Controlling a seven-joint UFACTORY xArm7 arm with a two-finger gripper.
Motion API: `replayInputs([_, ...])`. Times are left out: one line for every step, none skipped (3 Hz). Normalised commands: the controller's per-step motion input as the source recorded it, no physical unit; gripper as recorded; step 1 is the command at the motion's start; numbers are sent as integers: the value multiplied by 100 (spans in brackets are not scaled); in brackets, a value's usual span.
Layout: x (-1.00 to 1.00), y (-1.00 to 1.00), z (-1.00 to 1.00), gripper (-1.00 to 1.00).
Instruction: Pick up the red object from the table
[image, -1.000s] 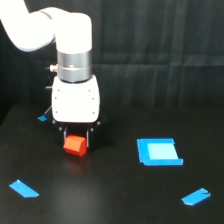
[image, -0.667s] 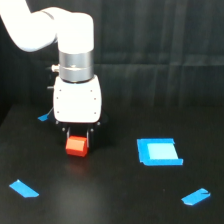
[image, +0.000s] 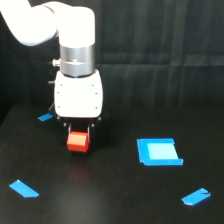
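The red object (image: 78, 142), a small red-orange block, sits between the dark fingers of my gripper (image: 78, 140) under the white wrist housing (image: 79, 95), left of centre in the exterior view. The gripper is shut on the block, which seems to hang slightly above the black table (image: 110, 195). A faint reddish reflection shows on the surface below it. The fingertips are mostly hidden against the dark background.
A blue square patch (image: 158, 151) lies on the exterior view's right. Blue tape strips lie at the front left (image: 23, 188), the front right (image: 196, 197) and behind the arm on the left (image: 45, 117). A black curtain backs the table.
The gripper with the red block has risen a little and drifted slightly toward the exterior view's right. The blue pieces have not moved.
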Motion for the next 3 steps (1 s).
replayInputs([4,-5,95,-100])
replayInputs([-9,-2,91,-98])
replayInputs([2,1,90,-100])
